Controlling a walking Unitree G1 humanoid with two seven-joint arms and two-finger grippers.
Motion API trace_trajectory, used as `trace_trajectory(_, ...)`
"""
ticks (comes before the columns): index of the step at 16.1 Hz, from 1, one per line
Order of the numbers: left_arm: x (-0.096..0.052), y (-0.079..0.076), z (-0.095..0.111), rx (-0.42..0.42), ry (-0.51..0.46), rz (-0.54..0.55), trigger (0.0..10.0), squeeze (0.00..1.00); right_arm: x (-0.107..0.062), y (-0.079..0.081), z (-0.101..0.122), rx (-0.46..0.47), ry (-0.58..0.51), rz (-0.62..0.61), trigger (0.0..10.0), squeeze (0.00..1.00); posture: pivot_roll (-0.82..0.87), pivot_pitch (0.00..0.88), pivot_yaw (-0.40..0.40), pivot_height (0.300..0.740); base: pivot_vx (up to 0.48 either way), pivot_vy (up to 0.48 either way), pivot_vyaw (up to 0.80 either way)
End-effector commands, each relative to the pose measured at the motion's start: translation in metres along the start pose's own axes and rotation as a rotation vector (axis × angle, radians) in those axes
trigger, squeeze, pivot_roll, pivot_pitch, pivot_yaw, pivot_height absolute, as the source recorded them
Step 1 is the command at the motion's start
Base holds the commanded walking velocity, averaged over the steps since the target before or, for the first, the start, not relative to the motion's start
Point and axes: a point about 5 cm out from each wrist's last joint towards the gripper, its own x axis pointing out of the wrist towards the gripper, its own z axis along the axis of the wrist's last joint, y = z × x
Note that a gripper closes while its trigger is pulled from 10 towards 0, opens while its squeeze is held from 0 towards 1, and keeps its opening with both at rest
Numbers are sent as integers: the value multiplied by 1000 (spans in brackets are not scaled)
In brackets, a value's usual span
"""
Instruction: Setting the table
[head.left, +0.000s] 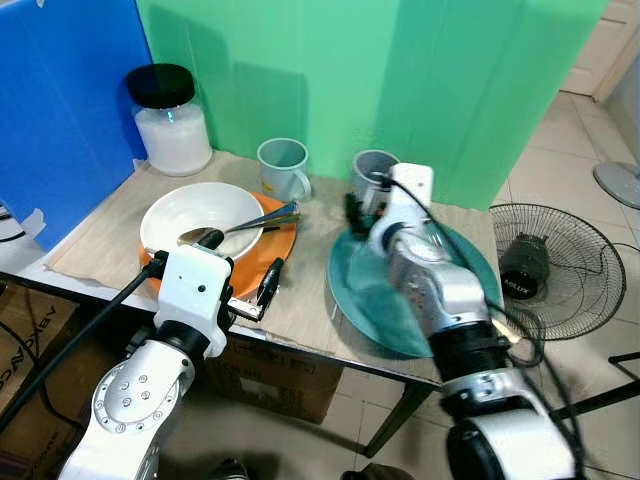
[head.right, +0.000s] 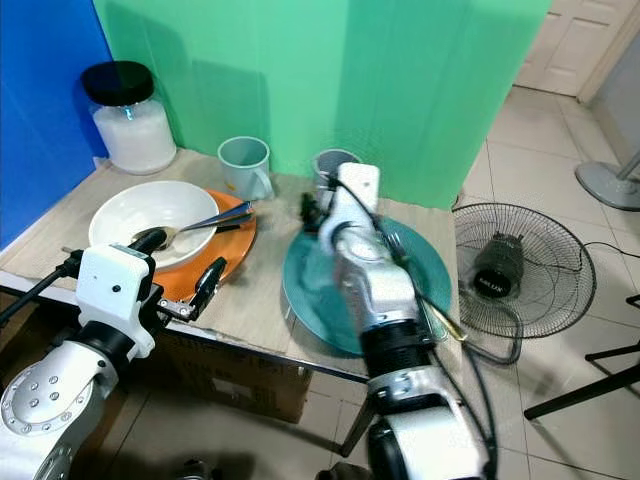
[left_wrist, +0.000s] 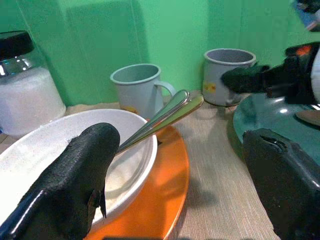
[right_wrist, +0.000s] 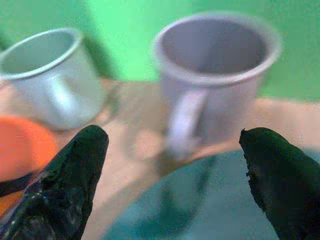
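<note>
Blocking much of the teal plate (head.left: 365, 300), the right arm is reaching over it; right gripper (right_wrist: 172, 165) is spread wide, empty, facing the grey mug (right_wrist: 215, 75). Left gripper (left_wrist: 175, 185) is gaping beside the white bowl (head.left: 200, 210) holding 2 spoons (left_wrist: 160, 117).

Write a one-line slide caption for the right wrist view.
Open right claw lined up on the grey mug, its handle facing the camera, behind the teal plate.

i stand in a home room: tiled floor (head.left: 590, 130), a white panelled door (head.right: 565, 40), a floor fan (head.left: 556, 268), a dish-laden table (head.left: 310, 300) against green and blue boards.
</note>
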Motion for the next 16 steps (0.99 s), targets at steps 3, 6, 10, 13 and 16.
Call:
trace_trajectory(3, 0, -2, -2, 2, 7, -5, 10000, 0, 0, 2, -3, -35, 12, -32, 10000, 0, -13, 28, -55, 740, 0, 0, 0)
trace_trajectory(6, 1, -2, -2, 3, 7, -11, 10000, 0, 5, 10, -7, -39, 11, -67, 10000, 0, -12, 40, -52, 740, 0, 0, 0)
trace_trajectory(10, 0, -2, -3, -1, 13, -21, 10000, 0, 13, 25, -8, -7, -17, -57, 10000, 0, -10, 48, -50, 740, 0, 0, 0)
trace_trajectory(13, -1, -2, -3, -2, 16, -20, 10000, 0, 17, 38, -7, -2, -44, -7, 3843, 0, -9, 52, -49, 740, 0, 0, 0)
trace_trajectory(16, -1, -1, -3, -3, 16, -18, 10000, 0, 21, 40, -12, -42, -28, -24, 0, 0, -7, 56, -56, 740, 0, 0, 0)
